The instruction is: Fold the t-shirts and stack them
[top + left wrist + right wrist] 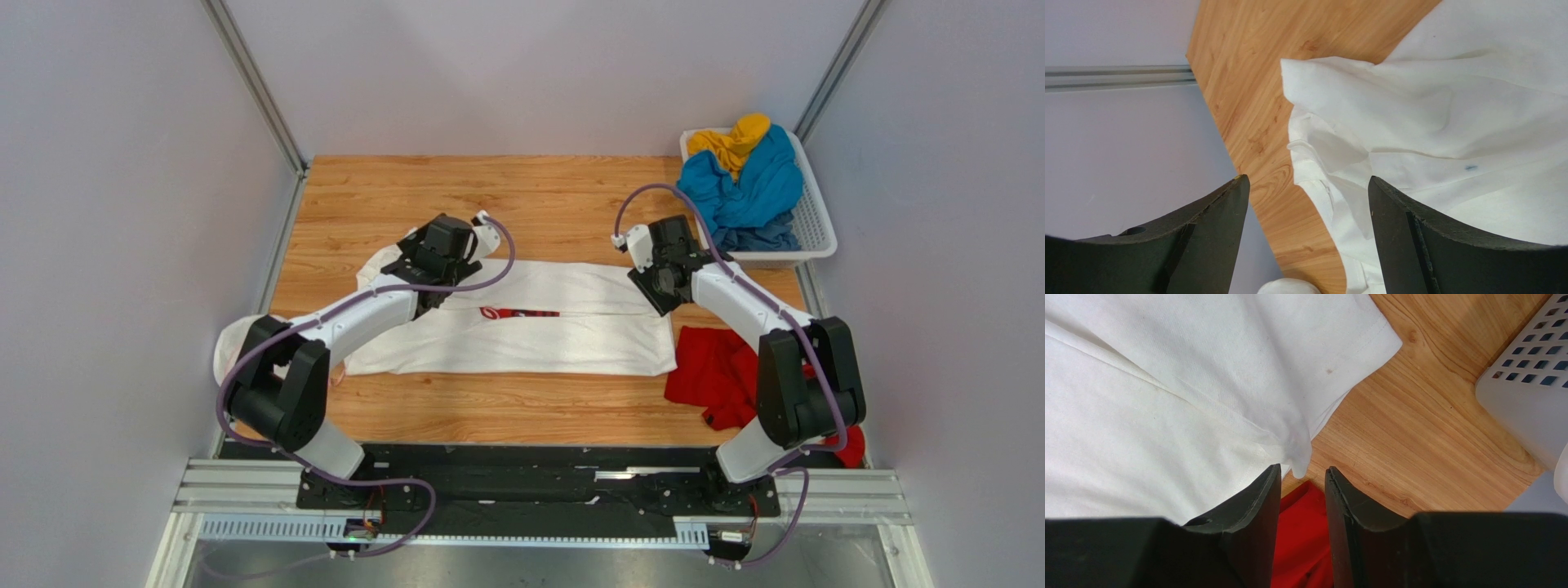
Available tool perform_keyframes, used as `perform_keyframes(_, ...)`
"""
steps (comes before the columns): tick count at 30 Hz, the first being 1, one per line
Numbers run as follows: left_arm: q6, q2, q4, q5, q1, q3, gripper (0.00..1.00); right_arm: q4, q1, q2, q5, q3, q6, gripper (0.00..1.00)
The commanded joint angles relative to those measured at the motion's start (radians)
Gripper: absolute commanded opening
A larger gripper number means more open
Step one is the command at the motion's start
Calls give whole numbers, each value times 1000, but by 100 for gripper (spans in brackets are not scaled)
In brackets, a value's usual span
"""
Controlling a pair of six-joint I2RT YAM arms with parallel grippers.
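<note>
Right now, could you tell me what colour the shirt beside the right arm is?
Plain red; the shirt shows best in the top external view.

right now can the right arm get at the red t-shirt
Probably yes: the red t-shirt lies uncovered beside the white t-shirt, nothing on top, and the right gripper is only slightly open with the red cloth showing between its fingers.

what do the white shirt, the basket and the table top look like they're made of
White shirt: soft matte cloth, likely cotton; it creases and has a stitched hem. Basket: rigid white plastic, judging by its moulded lattice holes. Table top: wood or wood-look laminate, with grain and knots.
</note>
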Motion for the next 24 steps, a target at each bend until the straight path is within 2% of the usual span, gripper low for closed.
perform_keyframes(1, -26, -69, 39, 17, 31, -6, 80, 39, 5, 0, 5, -3, 9, 36)
perform_keyframes(6, -39, -6, 30, 58, 78, -4, 80, 38, 5, 7, 9, -3, 3, 36)
perform_keyframes(11, -111, 45, -84, 171, 150, 39, 80, 44, 5, -6, 26, -26, -11, 36)
perform_keyframes(19, -164, 54, -148, 248, 167, 37, 79, 50, 5, 5, 20, -29, -5, 35)
perform_keyframes(20, -212, 65, -179, 291, 172, 52, 79, 44, 3, 7, 12, -27, -3, 35)
perform_keyframes(24, -285, 80, -191, 290, 184, 81, 77, 41, 5, -1, 11, -32, -2, 35)
